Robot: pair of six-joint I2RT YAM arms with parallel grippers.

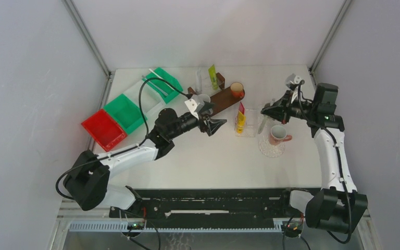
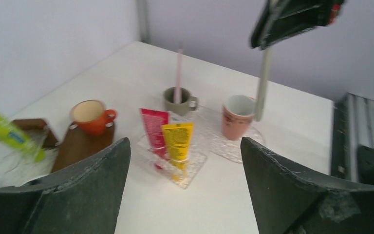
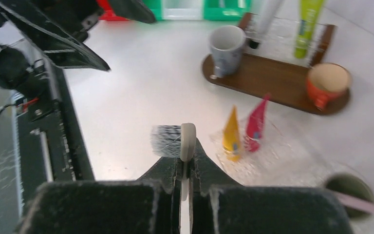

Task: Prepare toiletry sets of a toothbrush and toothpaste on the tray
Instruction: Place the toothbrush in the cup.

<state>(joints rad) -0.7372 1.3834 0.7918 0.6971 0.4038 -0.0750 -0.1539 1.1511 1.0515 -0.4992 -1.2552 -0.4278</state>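
Right tool (image 1: 272,111) clamped white toothbrush (image 2: 262,80) near head, handle end hanging at pink mug (image 2: 237,117) rim, well apart from tray (image 1: 223,100). Left tool (image 1: 214,125) gaped wide, empty, near tubes (image 2: 171,136). Risk was thin handle pivoting in pinch, catching rim, tipping mug off glass coaster (image 1: 271,149).
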